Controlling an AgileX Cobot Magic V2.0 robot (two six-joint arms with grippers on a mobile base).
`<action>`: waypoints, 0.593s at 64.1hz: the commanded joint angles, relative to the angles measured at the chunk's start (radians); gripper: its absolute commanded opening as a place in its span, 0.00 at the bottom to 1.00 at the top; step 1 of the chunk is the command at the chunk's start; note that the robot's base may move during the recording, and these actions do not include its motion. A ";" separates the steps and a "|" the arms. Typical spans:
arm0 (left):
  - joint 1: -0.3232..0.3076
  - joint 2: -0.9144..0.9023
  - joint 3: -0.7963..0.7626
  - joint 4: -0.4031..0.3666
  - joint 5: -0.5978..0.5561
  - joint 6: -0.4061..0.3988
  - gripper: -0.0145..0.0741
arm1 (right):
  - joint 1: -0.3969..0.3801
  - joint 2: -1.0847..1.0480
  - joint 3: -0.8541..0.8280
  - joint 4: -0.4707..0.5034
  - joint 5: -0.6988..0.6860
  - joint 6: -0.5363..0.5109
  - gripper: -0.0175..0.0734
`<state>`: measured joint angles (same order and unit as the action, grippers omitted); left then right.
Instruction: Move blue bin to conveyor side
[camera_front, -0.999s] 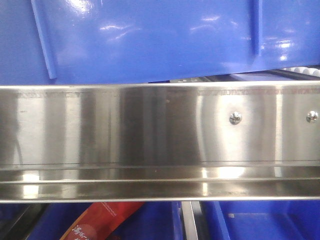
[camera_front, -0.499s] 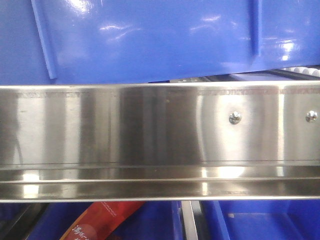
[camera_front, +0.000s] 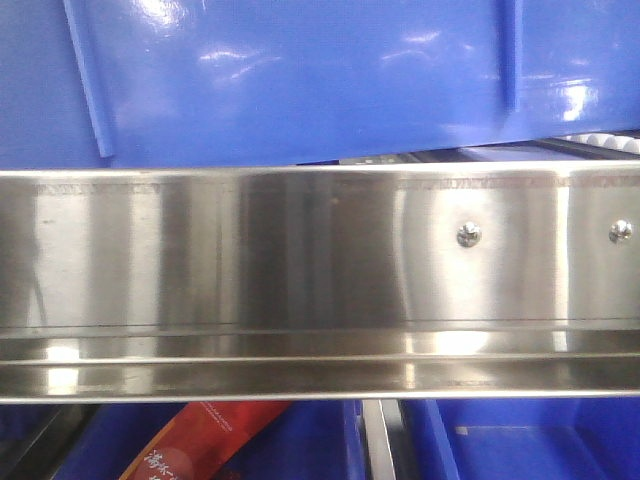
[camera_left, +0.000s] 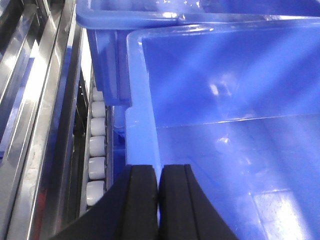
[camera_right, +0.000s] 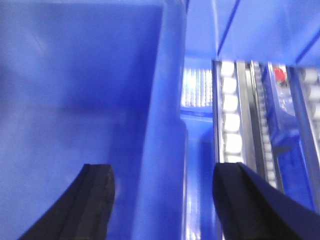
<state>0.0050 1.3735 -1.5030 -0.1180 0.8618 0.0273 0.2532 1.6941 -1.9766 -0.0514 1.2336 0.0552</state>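
The blue bin (camera_front: 300, 80) fills the top of the front view, its glossy ribbed wall just above a steel rail. In the left wrist view my left gripper (camera_left: 158, 172) is shut on the blue bin's thick left rim (camera_left: 142, 135), with only a sliver of blue between the black fingers. The bin's inside (camera_left: 225, 125) shows nothing in it. In the right wrist view my right gripper (camera_right: 162, 182) is open, one finger (camera_right: 97, 192) inside the bin and the other outside, straddling the right wall (camera_right: 165, 125). The conveyor is out of view.
A shiny stainless-steel rail (camera_front: 320, 270) crosses the front view. Rows of white rollers (camera_left: 96, 150) (camera_right: 231, 120) run beside the bin on both sides. Another blue bin (camera_left: 130, 20) stands right behind it. Below the rail are lower blue bins (camera_front: 540, 445), one with a red packet (camera_front: 200, 445).
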 joint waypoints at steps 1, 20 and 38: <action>0.002 -0.002 -0.008 -0.008 -0.007 -0.008 0.17 | 0.001 -0.018 0.043 -0.004 -0.012 -0.014 0.54; 0.002 -0.002 -0.008 -0.008 -0.005 -0.008 0.17 | 0.001 -0.034 0.055 -0.017 -0.012 -0.014 0.54; 0.002 -0.002 -0.008 -0.008 -0.003 -0.008 0.17 | 0.001 -0.028 0.055 -0.017 -0.012 -0.019 0.54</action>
<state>0.0050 1.3735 -1.5030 -0.1196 0.8636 0.0273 0.2532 1.6751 -1.9227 -0.0549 1.2374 0.0469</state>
